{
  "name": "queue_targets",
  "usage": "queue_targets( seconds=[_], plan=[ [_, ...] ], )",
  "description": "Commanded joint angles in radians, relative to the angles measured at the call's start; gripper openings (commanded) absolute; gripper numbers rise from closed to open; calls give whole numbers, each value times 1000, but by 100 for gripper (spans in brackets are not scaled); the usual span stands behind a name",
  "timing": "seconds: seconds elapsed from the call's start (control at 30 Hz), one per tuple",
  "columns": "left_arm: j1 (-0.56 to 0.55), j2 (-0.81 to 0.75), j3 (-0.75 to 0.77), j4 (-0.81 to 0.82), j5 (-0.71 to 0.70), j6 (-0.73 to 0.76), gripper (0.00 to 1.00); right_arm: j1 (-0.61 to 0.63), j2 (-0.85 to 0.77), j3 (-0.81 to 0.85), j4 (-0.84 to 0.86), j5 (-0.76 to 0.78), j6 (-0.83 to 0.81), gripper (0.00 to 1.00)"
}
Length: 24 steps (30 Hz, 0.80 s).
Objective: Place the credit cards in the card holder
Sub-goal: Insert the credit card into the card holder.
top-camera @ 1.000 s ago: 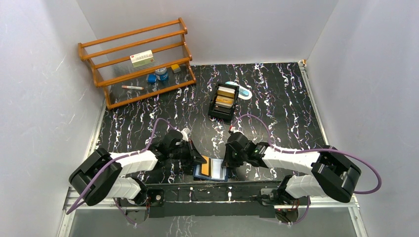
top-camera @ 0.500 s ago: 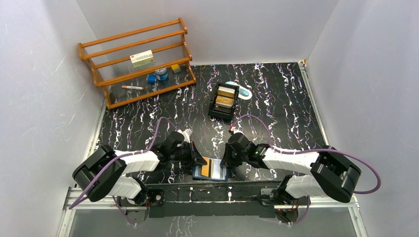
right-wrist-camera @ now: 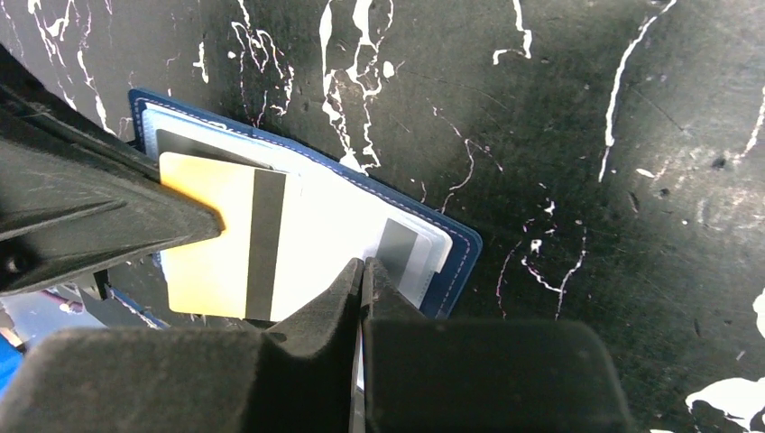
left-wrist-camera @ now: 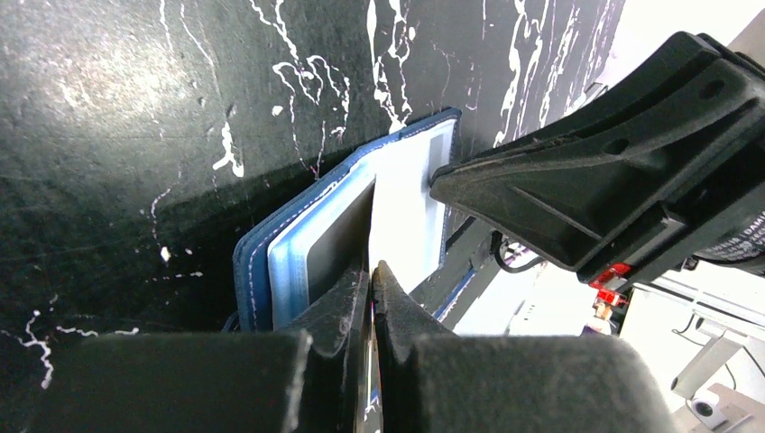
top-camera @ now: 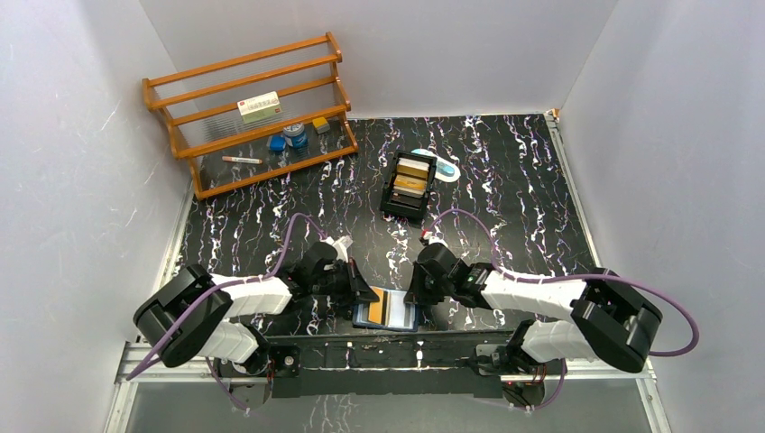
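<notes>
- The left end effector [left-wrist-camera: 371, 271] is closed on the edge of one gold credit card [right-wrist-camera: 212, 244], holding it flat over the open card holder [right-wrist-camera: 462, 260]. The card is only partly over the pockets, and its dark stripe is uncovered.
- The right end effector [right-wrist-camera: 363, 263] is closed with nothing visible between its fingers. Its tips press on the holder's pale inner leaf and seem to pin it down.
- The holder lies open at the near edge of the tabletop [top-camera: 505, 180], between the two arms.
- Risks:
  - If the card's leading edge catches a pocket lip, the card may bow or twist out of the pinch.
  - If the right tips slip, the push could slide the holder toward the near edge or fold it shut.
  - The two end effectors are close together and could knock each other.
- Count:
  - One holder and one gold card in hand.
  - What look like two grey cards [right-wrist-camera: 401, 245] are already tucked in.
  - One stack of cards [top-camera: 413, 171] sits in the one black tray [top-camera: 401, 208], well apart; its number can't be counted.
  - One wooden rack [top-camera: 242, 61] stands at the far left.
</notes>
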Motion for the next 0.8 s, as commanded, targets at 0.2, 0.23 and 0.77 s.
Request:
queue_targets(
  seconds=[0.2, 0.23, 0.77],
  plan=[
    [-7, -42, -38, 90, 18, -34, 0, 6, -43, 26, -106, 41, -15, 11],
    [-8, -33, -38, 108, 24, -39, 0, 6, -40, 23, -107, 46, -16, 11],
    [-12, 55, -39, 141, 12, -3, 0, 8, 5, 10, -91, 48, -29, 11]
  ],
)
